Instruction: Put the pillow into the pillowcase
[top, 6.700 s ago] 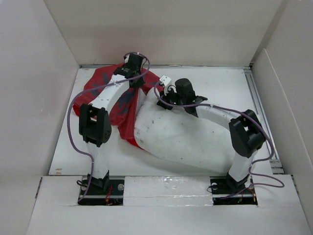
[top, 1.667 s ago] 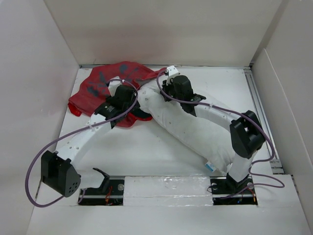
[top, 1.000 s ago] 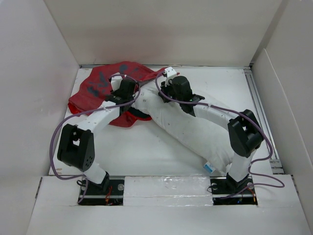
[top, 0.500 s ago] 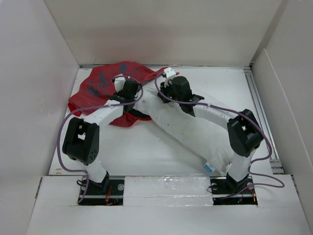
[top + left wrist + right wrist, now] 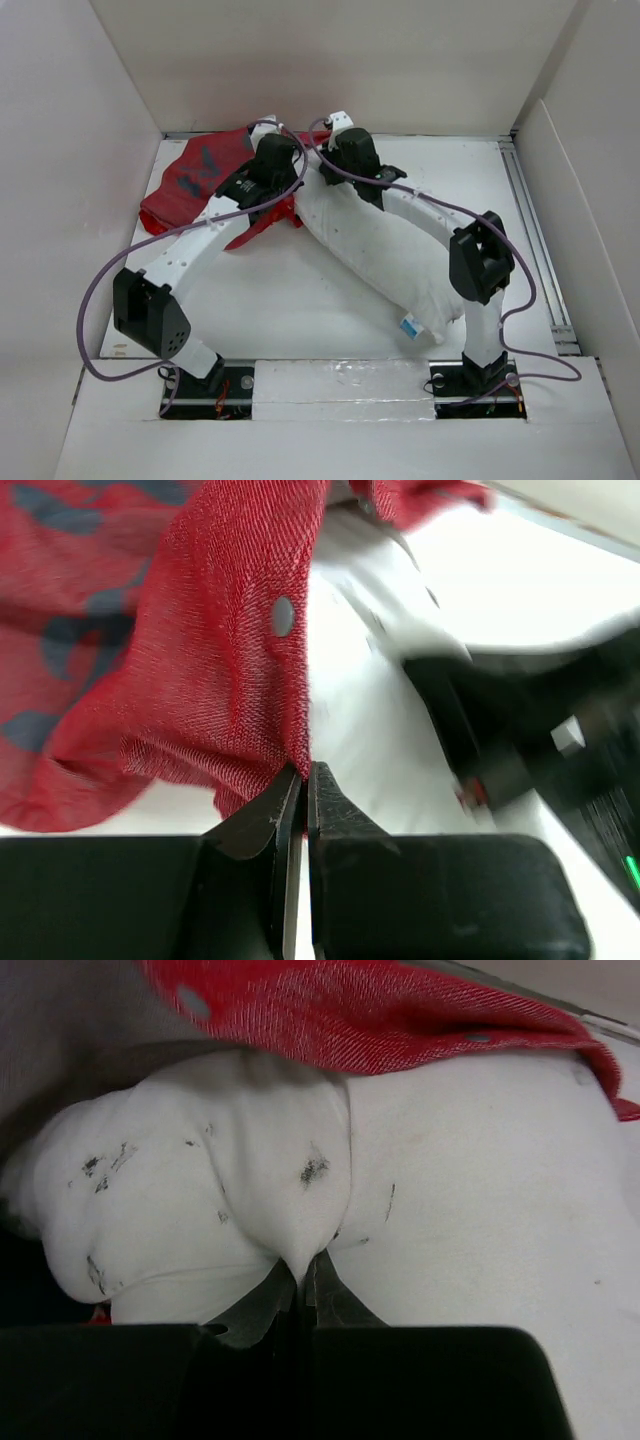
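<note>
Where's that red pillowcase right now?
In the overhead view the pillowcase lies bunched at the far left of the table, beside the far end of the pillow; the left end effector pinches its edge.

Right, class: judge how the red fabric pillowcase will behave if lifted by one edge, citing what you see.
Probably floppy: the red woven fabric pillowcase drapes in folds from the left end effector, shut on its edge. Likely light: that thin pinch holds a flap up. Its coarse weave should resist slipping.
</note>
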`<state>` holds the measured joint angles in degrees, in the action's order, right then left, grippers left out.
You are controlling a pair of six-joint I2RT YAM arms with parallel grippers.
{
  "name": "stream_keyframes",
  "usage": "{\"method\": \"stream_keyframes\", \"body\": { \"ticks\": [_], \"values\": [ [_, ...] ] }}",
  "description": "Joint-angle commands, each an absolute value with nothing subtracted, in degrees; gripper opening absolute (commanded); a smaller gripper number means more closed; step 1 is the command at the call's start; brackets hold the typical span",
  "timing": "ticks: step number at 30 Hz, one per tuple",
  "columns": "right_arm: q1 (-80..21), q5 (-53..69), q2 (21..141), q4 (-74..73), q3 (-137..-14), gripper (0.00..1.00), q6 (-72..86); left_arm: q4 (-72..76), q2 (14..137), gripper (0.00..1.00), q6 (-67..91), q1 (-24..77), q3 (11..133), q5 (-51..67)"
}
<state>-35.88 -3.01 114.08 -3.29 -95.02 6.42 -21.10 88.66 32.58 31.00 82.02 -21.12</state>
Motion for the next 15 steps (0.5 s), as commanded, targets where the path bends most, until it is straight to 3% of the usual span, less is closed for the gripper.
{"method": "stream_keyframes", "body": {
  "ticks": [1, 9, 13, 15],
  "values": [
    [-33.49, -8.44, 114.87, -7.55, -104.13, 0.00, 10.54, -19.87, 84.81, 0.00, 31.46, 30.85, 84.64, -9.95],
    [-32.17, -13.36, 109.77, -8.08, -104.68, 0.00, 14.94, -16.01, 86.22, 0.00, 31.63, 35.68, 87.02, -2.20],
    [-32.17, -10.99, 111.62, -7.31, -101.62, 0.00, 15.64, -12.59, 85.70, 0.00, 32.87, 35.68, 81.58, 1.39],
    [-32.17, -4.17, 110.14, -4.24, -95.06, 0.00, 16.52, -10.91, 84.82, 0.00, 33.40, 36.21, 77.01, 1.93]
  ]
}}
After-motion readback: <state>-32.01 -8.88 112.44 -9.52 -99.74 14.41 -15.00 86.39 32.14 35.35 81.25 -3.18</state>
